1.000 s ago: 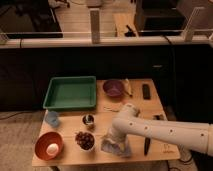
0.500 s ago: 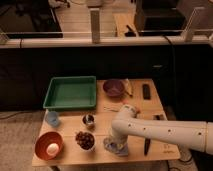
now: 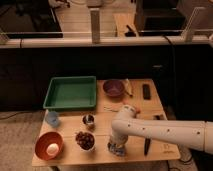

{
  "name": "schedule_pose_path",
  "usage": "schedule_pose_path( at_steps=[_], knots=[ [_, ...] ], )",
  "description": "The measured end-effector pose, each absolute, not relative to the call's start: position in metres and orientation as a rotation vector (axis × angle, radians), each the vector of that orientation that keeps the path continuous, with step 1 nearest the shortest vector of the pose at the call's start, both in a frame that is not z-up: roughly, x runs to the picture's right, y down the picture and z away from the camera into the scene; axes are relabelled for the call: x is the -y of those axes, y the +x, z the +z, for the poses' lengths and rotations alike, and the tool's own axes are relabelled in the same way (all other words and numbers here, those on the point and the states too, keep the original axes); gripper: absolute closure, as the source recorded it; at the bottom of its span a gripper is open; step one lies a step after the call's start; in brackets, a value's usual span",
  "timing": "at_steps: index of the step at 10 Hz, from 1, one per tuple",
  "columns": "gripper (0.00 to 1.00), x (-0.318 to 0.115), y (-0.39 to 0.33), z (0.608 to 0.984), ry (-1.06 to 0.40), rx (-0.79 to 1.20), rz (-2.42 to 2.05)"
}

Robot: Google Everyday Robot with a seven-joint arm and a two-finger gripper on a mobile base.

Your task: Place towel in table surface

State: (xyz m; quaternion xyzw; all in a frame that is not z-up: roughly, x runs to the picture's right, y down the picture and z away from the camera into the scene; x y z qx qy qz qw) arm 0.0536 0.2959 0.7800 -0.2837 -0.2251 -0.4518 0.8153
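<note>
Camera view shows you the gripper [image 3: 117, 144] in the lower middle of the frame, pointing down over the front of the light wooden table [image 3: 165, 151]. It hangs from the white arm [image 3: 160, 131], which reaches in from the right edge. It sits right at the crumpled blue-grey towel [image 3: 114, 149]. The wrist covers it, so you cannot tell whether it clamps the cloth or is loose. The towel is bunched up and appears to rest on the tabletop near the front edge.

Just left of the towel you see a dark red bunch of grapes [image 3: 85, 140], and up-left of that a small shiny metal cup [image 3: 89, 120]. To the towel's right lies a slim black stick [image 3: 146, 146].

Farther out, an orange round bowl [image 3: 45, 142] holding a pale round object sits at the lower left. A light blue cup [image 3: 52, 118] stands above it. At the back are a green rectangular plastic tray [image 3: 70, 92], a purple round bowl [image 3: 113, 88] and a black rectangular remote [image 3: 146, 91].
</note>
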Motion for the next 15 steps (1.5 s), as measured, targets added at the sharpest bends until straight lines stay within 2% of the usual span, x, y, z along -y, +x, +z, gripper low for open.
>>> schedule_pose_path(
  at_steps=[4,10,15],
  knots=[
    [0.82,-0.287,0.06,0.775,-0.589,0.489,-0.939],
    [0.82,-0.203,0.071,0.726,-0.444,0.603,-0.836],
    [0.82,-0.157,0.074,0.687,-0.317,0.704,-0.794]
  ],
)
